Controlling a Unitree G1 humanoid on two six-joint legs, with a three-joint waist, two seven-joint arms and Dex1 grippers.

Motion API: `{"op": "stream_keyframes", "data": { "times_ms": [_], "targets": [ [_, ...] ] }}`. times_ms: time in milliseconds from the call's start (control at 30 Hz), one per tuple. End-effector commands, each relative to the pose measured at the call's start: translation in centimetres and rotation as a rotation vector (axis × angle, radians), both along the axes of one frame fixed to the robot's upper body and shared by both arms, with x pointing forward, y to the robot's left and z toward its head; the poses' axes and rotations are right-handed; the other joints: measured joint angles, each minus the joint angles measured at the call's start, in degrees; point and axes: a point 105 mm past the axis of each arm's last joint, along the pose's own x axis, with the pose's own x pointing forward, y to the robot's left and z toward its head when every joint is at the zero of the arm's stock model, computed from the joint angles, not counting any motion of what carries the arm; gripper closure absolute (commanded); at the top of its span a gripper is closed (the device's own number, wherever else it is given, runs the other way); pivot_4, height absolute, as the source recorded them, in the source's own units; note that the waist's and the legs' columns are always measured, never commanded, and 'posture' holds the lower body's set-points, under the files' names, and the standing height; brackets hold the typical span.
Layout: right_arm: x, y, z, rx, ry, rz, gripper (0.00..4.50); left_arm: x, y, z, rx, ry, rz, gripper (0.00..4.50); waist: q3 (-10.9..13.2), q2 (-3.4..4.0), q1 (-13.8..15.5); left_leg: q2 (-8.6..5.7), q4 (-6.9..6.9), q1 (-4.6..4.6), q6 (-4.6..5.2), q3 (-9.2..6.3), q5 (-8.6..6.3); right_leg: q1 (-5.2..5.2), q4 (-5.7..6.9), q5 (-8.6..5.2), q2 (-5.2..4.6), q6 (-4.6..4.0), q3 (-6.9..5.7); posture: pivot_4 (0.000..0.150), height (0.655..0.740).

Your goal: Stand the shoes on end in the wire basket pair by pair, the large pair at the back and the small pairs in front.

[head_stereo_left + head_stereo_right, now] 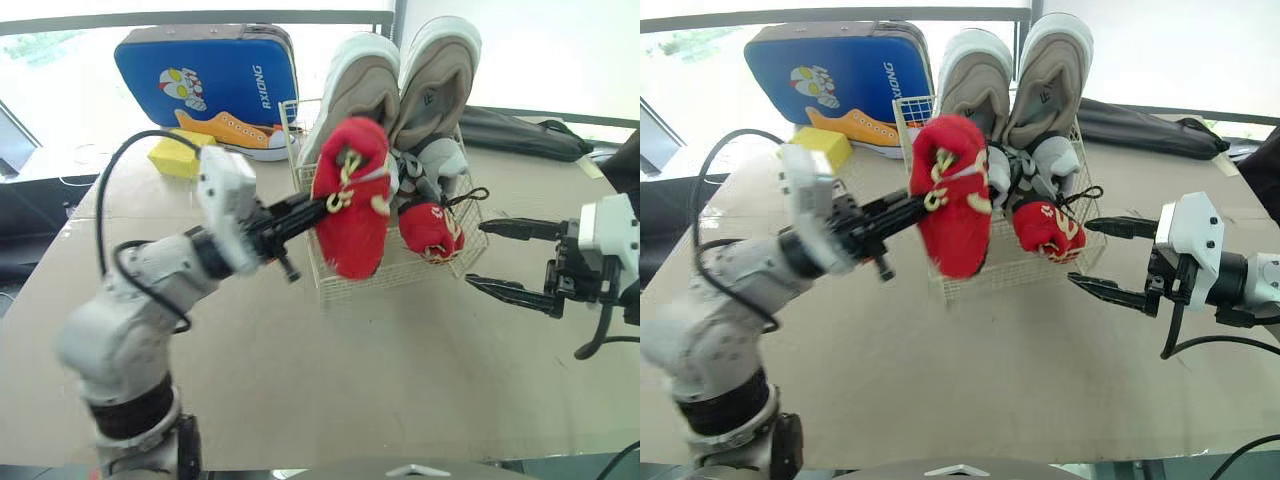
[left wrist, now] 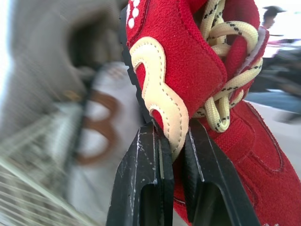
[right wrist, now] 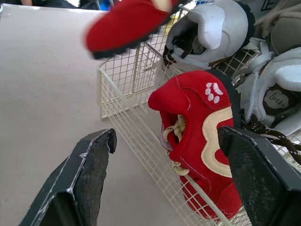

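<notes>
- Red suede shoe (image 1: 355, 235) with cream laces is pinched by its cream-trimmed side between the fingers of the left gripper (image 1: 325, 206), which are closed tight on it. It hangs toe-down in the air.
- Just beyond that gripper's tips stands the wire basket (image 1: 370, 285); the held shoe is at the basket corner nearest the gripper.
- Its twin, the second red shoe (image 1: 430, 230), stands on end against the basket's front wall, straight ahead of the right gripper (image 1: 476, 254).
- That gripper's fingers are spread wide and hold nothing; it sits just beside the basket, apart from it.
- Farther from both grippers, the large beige sneakers (image 1: 440, 75) stand upright at the basket's back, with the small grey-and-white shoes (image 1: 435, 160) in front of them.
</notes>
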Motion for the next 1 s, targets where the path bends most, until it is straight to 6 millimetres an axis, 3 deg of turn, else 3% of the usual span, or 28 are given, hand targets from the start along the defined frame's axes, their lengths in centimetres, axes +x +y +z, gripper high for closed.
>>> {"op": "stream_keyframes", "data": {
  "times_ms": [33, 167, 300, 467, 733, 867, 900, 967, 1000],
  "targets": [
    [-0.5, 0.5, 1.0, -0.003, -0.057, 0.01, 0.9, 0.3, -0.6, 0.7, 0.038, -0.263, 0.087, 4.47, 0.0, 0.0, 0.0, 0.0, -0.01, -0.03, 0.02, 0.0, -0.01, 0.0, -0.07, 0.01, 0.0, -0.02, 0.0, 0.15, 0.74],
    [-0.7, 0.7, 1.1, 0.003, -0.066, 0.0, 0.9, 0.5, -0.6, -2.1, 0.104, -0.354, 0.112, 4.47, -0.1, 0.05, 0.0, 0.0, -0.05, -0.06, 0.38, 0.07, 0.02, 0.0, -0.31, 0.03, -0.04, -0.03, 0.06, 0.15, 0.74],
    [-1.1, 0.9, 1.1, 0.004, -0.07, -0.016, 0.9, 0.6, -0.4, -6.4, 0.257, -0.486, 0.174, 4.47, -0.3, 0.17, 0.4, 0.02, -0.04, -0.02, 0.57, 0.05, -0.19, 0.06, -0.33, 0.01, -0.06, 0.02, 0.03, 0.15, 0.74],
    [-1.4, 0.8, 1.1, 0.004, -0.067, -0.029, 0.9, -0.2, -0.2, -10.3, 0.36, -0.451, 0.133, 4.47, -0.4, 0.56, -0.1, 0.14, -0.15, 0.15, 0.48, 0.14, -0.29, 0.45, -0.28, -0.15, -0.04, 0.27, -0.01, 0.15, 0.74],
    [-0.9, 1.0, 1.0, 0.021, -0.066, -0.025, 0.9, -0.8, 0.9, -12.1, 0.381, -0.303, 0.148, 4.47, -0.4, 0.62, -0.3, 0.21, -0.31, 0.65, 0.49, 0.19, -0.28, 0.45, -0.17, -0.15, -0.01, 0.29, -0.28, 0.15, 0.74],
    [-0.8, 1.1, 0.9, 0.023, -0.066, -0.015, 0.9, -1.0, 1.0, -11.9, 0.34, -0.192, 0.087, 4.47, -0.3, 0.66, -0.3, 0.22, -0.33, 0.73, 0.48, 0.23, -0.29, 0.46, -0.16, -0.17, 0.0, 0.29, -0.29, 0.15, 0.74],
    [-0.8, 1.1, 0.9, 0.024, -0.066, -0.014, 0.9, -1.2, 1.3, -11.5, 0.324, -0.167, 0.082, 3.51, -0.3, 0.68, -0.4, 0.24, -0.34, 0.74, 0.48, 0.23, -0.29, 0.46, -0.15, -0.17, 0.01, 0.29, -0.29, 0.15, 0.74],
    [-0.8, 1.0, 0.9, 0.025, -0.064, -0.012, 0.9, -1.5, 2.4, -10.6, 0.311, -0.153, 0.09, 2.81, -0.2, 0.63, -0.6, 0.26, -0.35, 0.74, 0.47, 0.24, -0.29, 0.46, -0.14, -0.19, 0.03, 0.3, -0.29, 0.15, 0.74],
    [-0.8, 1.0, 0.8, 0.026, -0.062, -0.013, 0.9, -1.8, 2.9, -10.0, 0.29, -0.133, 0.089, 2.24, -0.2, 0.63, -0.8, 0.28, -0.36, 0.74, 0.47, 0.25, -0.29, 0.44, -0.15, -0.19, 0.04, 0.3, -0.28, 0.15, 0.74]
  ]
}}
